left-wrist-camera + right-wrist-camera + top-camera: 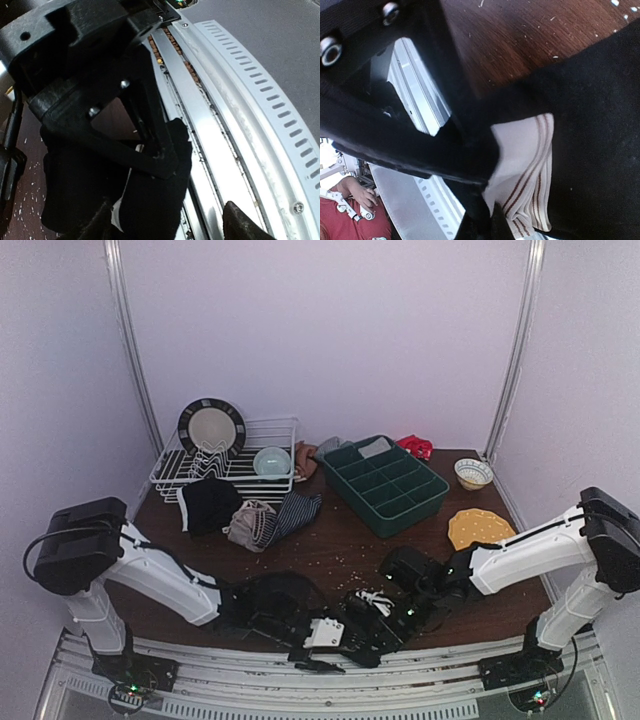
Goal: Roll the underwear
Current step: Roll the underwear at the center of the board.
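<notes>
1. Currently both arms work low at the near edge of the table. A black underwear lies bunched between them, partly over the metal rail.
2. Right gripper: jaws pressed together, pinching a fold of the black underwear just beside its white striped patch.
3. Left gripper: jaws spread. One finger lies on the black cloth and the other tip hangs clear over the rail. No grip shows on this side.
4. The rest of the underwear sits in a loose heap at the back left, near the dish rack and well apart from the arms. Black, beige and striped pieces overlap there.
5. Handling, as judged: the garment is light, limp and thin, with no stiffness to hold a shape. It probably drags on the wood rather than slides. A roll would likely spring loose unless pinned.
6. Where to hold, as judged: the banded edge near the striped patch looks the firmest part. Take both ends of that edge, one per gripper, and pinch through all layers.
7. Risk: cloth hanging over the rail could snag or slip off the table.
</notes>
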You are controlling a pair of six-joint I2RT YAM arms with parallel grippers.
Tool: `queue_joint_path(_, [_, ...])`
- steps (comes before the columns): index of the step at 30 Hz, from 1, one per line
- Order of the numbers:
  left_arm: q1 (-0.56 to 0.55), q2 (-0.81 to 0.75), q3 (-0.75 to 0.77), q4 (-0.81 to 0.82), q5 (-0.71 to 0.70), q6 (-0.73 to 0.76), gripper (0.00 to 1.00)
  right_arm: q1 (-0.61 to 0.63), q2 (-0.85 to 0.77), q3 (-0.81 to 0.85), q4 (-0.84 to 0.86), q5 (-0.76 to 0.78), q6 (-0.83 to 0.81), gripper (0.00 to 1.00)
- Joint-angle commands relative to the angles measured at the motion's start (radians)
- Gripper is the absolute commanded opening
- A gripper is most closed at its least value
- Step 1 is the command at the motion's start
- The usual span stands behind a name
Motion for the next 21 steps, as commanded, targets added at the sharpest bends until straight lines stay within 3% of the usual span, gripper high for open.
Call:
queue_joint_path(1, [-0.001, 0.043, 0.041, 0.045, -0.04, 0.024, 0.71, -0.006, 0.019, -0.008, -0.003, -0.012, 0.002, 0.0])
queue_joint_path(3, [-0.001, 0.056, 0.054, 0.027, -0.036, 0.025, 0.63, -0.008, 0.018, -0.008, -0.005, -0.008, -0.001, 0.0])
queue_joint_path(9, [0.003, 0.078, 0.054, 0.017, -0.039, 0.006, 0.29, -0.008, 0.009, -0.01, -0.007, 0.005, -0.001, 0.0])
queue_joint_path(13, [0.006, 0.085, 0.055, 0.016, -0.038, -0.007, 0.14, -0.009, 0.001, -0.018, 0.006, 0.014, 0.008, 0.0])
queue_joint_path(15, [0.007, 0.092, 0.061, 0.007, -0.037, -0.01, 0.07, -0.009, -0.014, -0.027, 0.027, 0.018, 0.021, 0.09])
queue_joint_path(17, [0.012, 0.096, 0.064, -0.005, -0.03, -0.015, 0.0, -0.008, -0.044, -0.039, 0.046, 0.034, 0.035, 0.28])
queue_joint_path(21, [0.061, 0.095, 0.082, -0.049, 0.05, -0.114, 0.0, -0.008, -0.152, -0.048, 0.014, 0.134, 0.04, 0.41])
